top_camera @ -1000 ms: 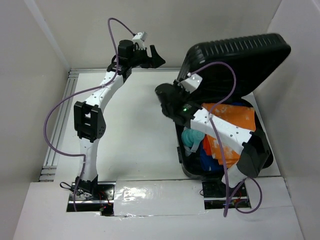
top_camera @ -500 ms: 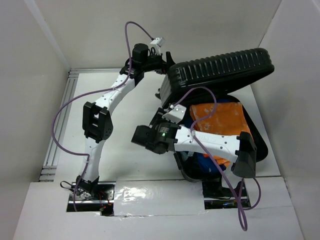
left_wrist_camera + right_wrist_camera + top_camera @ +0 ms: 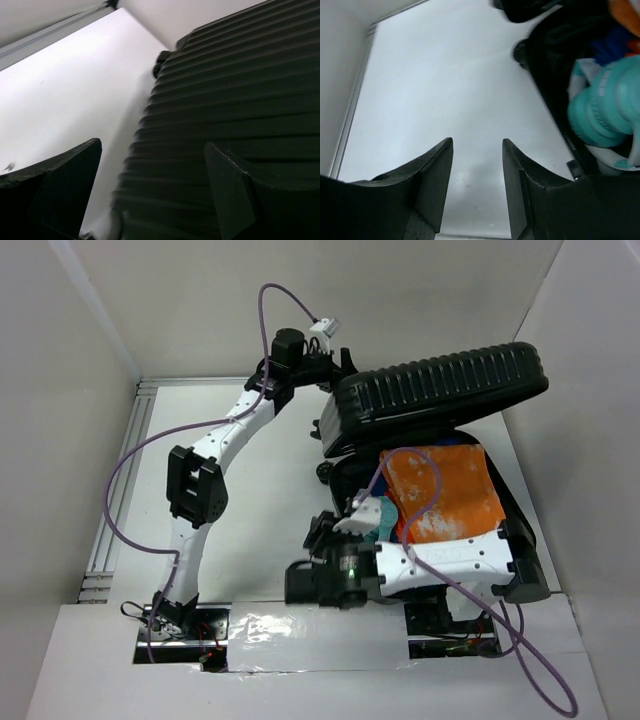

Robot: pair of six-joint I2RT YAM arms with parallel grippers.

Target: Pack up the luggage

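The luggage stands at the right with its ribbed lid tipped partly down over the base. Inside lie an orange cloth and a teal item, with something blue under them. My left gripper is open at the lid's back left edge. In the left wrist view one finger hangs over the table and the other over the ribbed shell. My right gripper is open and holds nothing. It sits just left of the base, above bare table, with the teal item to its right.
White walls close in the table on the left, back and right. A metal rail runs along the left edge. A small black wheel of the luggage sticks out toward the table. Purple cables loop over both arms.
The lid has come down from nearly upright. My left gripper moved right to the lid's edge. My right gripper moved away from the lid's left edge toward the near left, and its jaws opened.
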